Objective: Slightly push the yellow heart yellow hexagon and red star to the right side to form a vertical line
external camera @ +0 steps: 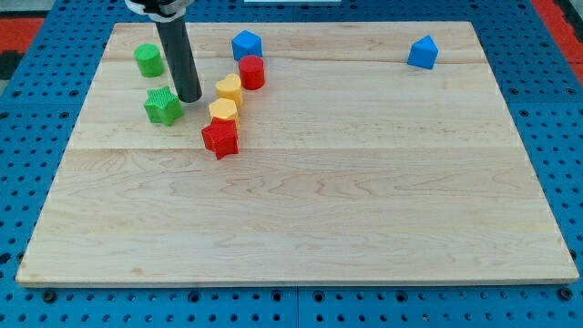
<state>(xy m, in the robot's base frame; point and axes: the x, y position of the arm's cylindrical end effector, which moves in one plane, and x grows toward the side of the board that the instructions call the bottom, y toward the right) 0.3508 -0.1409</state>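
Fingers are absent on this arm: my tip (190,98), a plain rod end holding nothing, rests on the wooden counter (364,200) just right of the green star (163,106) and left of the yellow heart (230,88). Below the heart sit the yellow hexagon (222,110) and red star (219,138) (a slanted chain). Light, rigid, likely free-sliding blocks; push each squarely on its left face.

We see my tip (191,97) just right of the green star (163,106), left of the yellow heart (230,88), yellow hexagon (223,111) and red star (220,137), lined up touching.
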